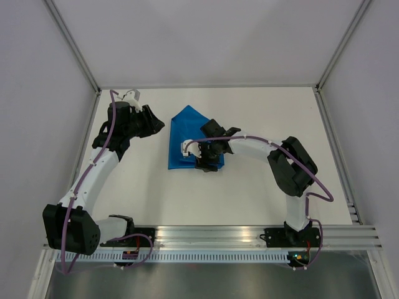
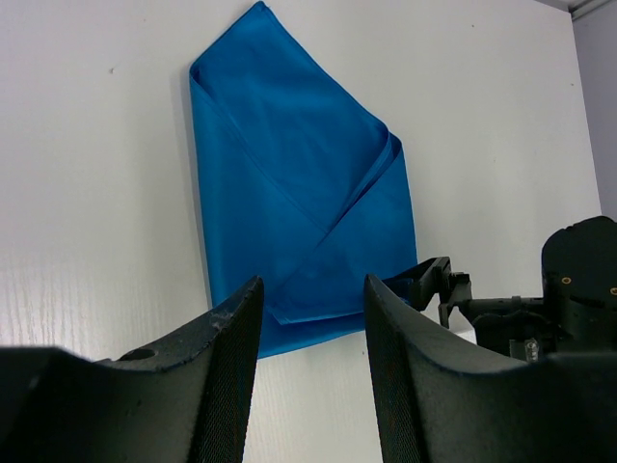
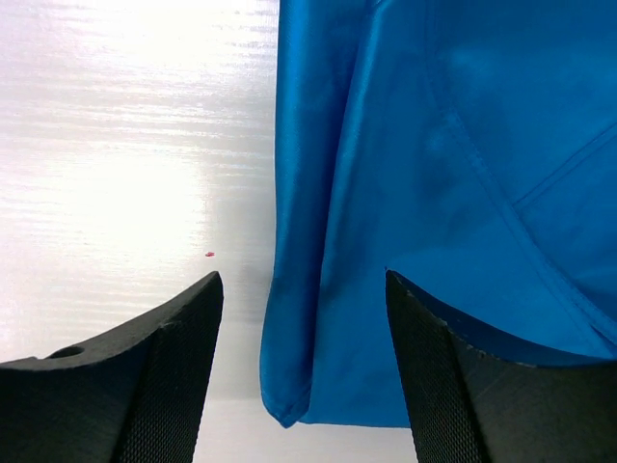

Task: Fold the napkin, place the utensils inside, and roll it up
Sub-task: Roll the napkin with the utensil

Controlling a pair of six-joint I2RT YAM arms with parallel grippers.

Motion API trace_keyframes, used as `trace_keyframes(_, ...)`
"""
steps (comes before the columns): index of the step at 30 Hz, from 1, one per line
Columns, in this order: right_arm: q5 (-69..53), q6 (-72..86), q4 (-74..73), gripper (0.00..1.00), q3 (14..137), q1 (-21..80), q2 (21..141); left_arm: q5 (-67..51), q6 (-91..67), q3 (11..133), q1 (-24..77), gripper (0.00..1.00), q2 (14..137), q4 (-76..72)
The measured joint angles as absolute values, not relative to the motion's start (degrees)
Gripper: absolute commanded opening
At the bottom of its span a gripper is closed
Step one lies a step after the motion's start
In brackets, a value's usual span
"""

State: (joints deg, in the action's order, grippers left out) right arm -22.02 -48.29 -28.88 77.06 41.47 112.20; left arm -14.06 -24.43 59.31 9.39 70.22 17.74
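The napkin [image 1: 187,132] is a bright blue cloth folded into a pointed shape, lying flat near the middle of the white table. In the left wrist view the napkin [image 2: 289,174] shows overlapping folded layers. My left gripper [image 1: 157,124] stands open just left of it, with nothing between its fingers [image 2: 311,282]. My right gripper [image 1: 204,163] hovers open over the napkin's near right corner. In the right wrist view a rolled edge of the napkin [image 3: 405,193] lies between the spread jaws of that gripper [image 3: 302,280], untouched. No utensils are in view.
Pale walls with metal posts [image 1: 75,47] close in the table on the left, back and right. A metal rail [image 1: 249,233] carrying both arm bases runs along the near edge. A tiny red speck [image 3: 209,255] lies on the table beside the cloth.
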Motion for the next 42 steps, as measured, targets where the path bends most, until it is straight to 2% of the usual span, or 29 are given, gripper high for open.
trace_keyframes(14, -29.54, -51.24, -35.57, 0.77, 83.88, 39.38, 114.13, -14.04, -24.14, 59.31, 9.39, 0.51, 70.22, 17.58)
trace_keyframes(26, -28.84, -48.77, -33.67, 0.67, 84.79, 39.38, 117.56, -14.02, -23.81, 59.31, 9.41, 0.51, 70.35, 17.43)
trace_keyframes(31, -26.85, -47.72, -30.63, 0.57, 82.81, 39.38, 117.95, -13.74, -23.79, 59.31, 9.39, 0.50, 70.46, 17.41)
trace_keyframes(42, -25.36, -46.46, -26.30, 0.55, 79.46, 39.77, 116.88, -8.58, -23.83, 56.93, 9.41, 0.42, 66.22, 16.40)
